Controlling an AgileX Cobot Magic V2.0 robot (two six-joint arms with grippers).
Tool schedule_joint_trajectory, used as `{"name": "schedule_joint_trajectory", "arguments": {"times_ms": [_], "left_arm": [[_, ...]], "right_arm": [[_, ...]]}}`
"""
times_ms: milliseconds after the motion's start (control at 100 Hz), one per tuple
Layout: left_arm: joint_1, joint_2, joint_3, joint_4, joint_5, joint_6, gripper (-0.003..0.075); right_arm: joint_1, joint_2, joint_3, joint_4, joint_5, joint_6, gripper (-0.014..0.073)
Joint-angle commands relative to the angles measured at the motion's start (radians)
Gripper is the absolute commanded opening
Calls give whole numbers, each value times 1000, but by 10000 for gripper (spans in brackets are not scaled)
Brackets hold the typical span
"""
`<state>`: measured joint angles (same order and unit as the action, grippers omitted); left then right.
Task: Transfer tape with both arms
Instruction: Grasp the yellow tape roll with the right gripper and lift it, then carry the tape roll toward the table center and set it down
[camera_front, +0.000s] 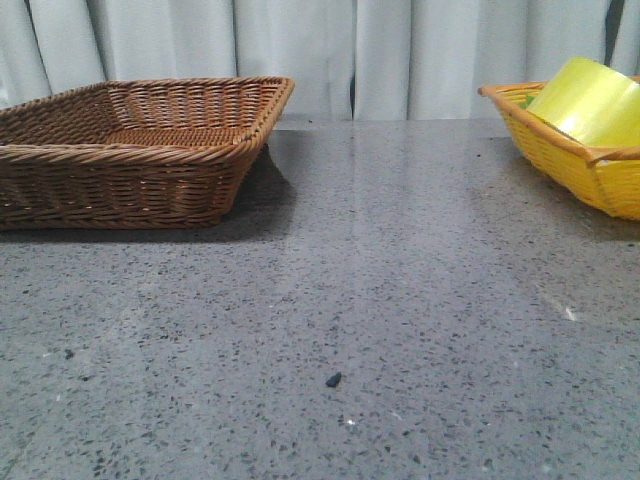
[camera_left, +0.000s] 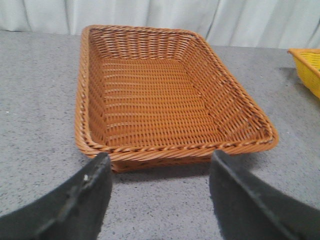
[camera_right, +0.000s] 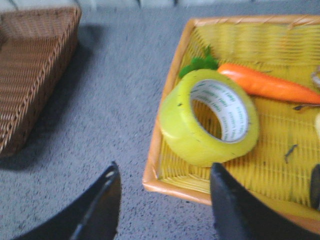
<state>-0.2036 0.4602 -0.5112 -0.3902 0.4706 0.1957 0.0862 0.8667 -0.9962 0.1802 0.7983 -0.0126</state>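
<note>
Glossy translucent tape (camera_right: 200, 125), wicker basket (camera_right: 270, 185)

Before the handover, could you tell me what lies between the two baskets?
Only bare table between the brown basket and yellow basket, per the front view.

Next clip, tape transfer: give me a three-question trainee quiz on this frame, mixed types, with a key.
1. True or false: the tape already lies in the brown basket.
2. What lies beside the tape in the yellow basket? A) a carrot B) a spoon C) a cup
3. Fill in: both the left tool and the right tool are ____ and hold nothing.

Key:
1. False. It leans in the yellow basket, and the brown one is empty.
2. A, the carrot.
3. open
</note>
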Motion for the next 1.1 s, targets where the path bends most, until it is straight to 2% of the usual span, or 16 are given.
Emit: {"name": "schedule_joint_trajectory", "arguments": {"times_ms": [0,130,250,420,670,740,800,810,830,850,1090], "left_arm": [[-30,18,-37,-15,-64,9,405],[-61,20,-37,-15,-56,9,405],[-74,20,-37,-15,-54,9,404],[-74,20,-37,-15,-21,9,404],[-74,20,-37,-15,-4,9,403],[-74,20,-37,-15,-4,9,403],[-74,20,-37,-15,-4,9,403],[-74,20,-37,-15,-4,9,403],[-74,20,-37,-15,-4,9,403],[-74,20,-37,-15,-4,9,403],[-74,20,-37,-16,-3,9,402]], "right_arm": [[10,151,-163,-5,71,-25,383],[10,356,-311,-16,111,-58,384],[8,491,-379,-45,121,-60,384],[8,601,-391,-123,116,-60,384],[8,700,-391,-128,54,-60,377],[8,706,-391,-128,47,-60,288],[8,703,-392,-128,47,-60,74],[8,700,-395,-130,47,-60,74],[8,695,-395,-129,44,-64,-26],[8,691,-397,-129,41,-68,-72],[17,573,-537,-158,26,-79,-65]]}}
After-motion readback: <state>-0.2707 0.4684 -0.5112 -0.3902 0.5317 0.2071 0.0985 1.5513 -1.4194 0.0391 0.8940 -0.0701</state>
